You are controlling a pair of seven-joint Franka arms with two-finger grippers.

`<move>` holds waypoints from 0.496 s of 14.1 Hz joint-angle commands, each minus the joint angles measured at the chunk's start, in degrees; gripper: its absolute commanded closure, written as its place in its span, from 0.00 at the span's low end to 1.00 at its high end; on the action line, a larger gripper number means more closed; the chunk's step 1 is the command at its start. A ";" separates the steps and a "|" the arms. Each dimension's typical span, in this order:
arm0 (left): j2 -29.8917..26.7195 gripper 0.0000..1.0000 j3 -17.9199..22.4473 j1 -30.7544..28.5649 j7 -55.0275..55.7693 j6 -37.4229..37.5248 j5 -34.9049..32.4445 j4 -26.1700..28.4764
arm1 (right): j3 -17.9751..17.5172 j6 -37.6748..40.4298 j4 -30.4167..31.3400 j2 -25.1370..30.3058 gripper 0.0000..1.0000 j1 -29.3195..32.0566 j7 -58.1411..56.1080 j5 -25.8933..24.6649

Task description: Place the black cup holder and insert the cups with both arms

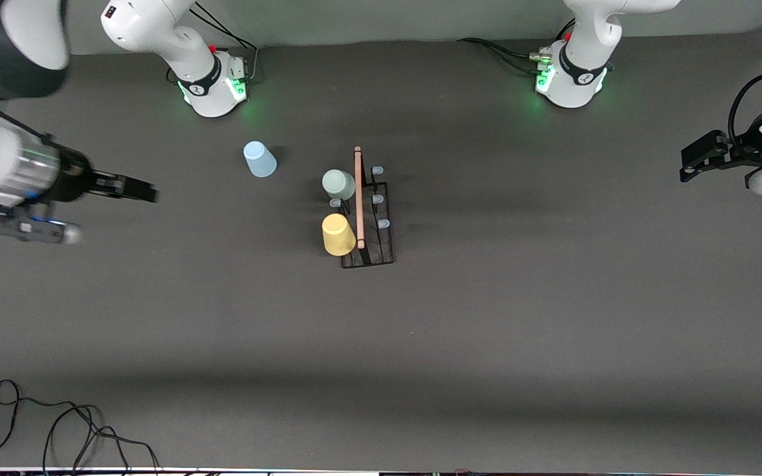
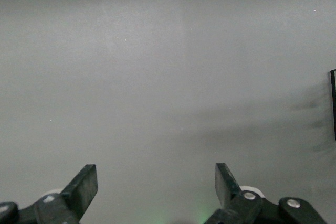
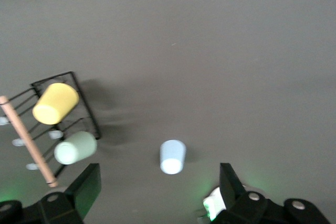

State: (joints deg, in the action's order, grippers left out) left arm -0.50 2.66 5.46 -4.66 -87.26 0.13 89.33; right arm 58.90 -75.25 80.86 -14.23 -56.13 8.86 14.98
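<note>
The black cup holder (image 1: pixel 371 228) stands mid-table with its wooden rod handle (image 1: pixel 358 198) on top. A mint green cup (image 1: pixel 338 184) and a yellow cup (image 1: pixel 337 235) sit upside down on prongs on the side toward the right arm. The light blue cup (image 1: pixel 259 159) stands upside down on the table, toward the right arm's base. My right gripper (image 1: pixel 146 192) is open, in the air at the right arm's end; its wrist view shows the holder (image 3: pixel 84 103), both cups and the blue cup (image 3: pixel 172 157). My left gripper (image 1: pixel 688 165) is open and empty at the left arm's end.
Loose black cables (image 1: pixel 57 430) lie at the table's near edge toward the right arm's end. The two arm bases (image 1: pixel 215 82) (image 1: pixel 569 79) stand along the table's edge farthest from the front camera.
</note>
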 commanded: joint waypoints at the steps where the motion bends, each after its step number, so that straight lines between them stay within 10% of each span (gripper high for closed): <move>1: 0.06 0.00 -0.02 0.25 0.53 -0.19 -1.01 -0.65 | 0.78 1.95 -3.60 -0.80 0.00 -0.47 -3.14 -4.86; 7: -0.20 0.00 -0.02 0.07 0.53 -1.60 -1.01 0.32 | 0.61 1.24 -3.34 -1.15 0.00 -0.12 -3.06 -5.66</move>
State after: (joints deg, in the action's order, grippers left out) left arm -0.47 2.70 5.44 -4.64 -88.29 0.03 89.51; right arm 59.40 -74.34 78.65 -14.59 -56.38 7.19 10.43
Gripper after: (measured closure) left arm 0.000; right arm 0.000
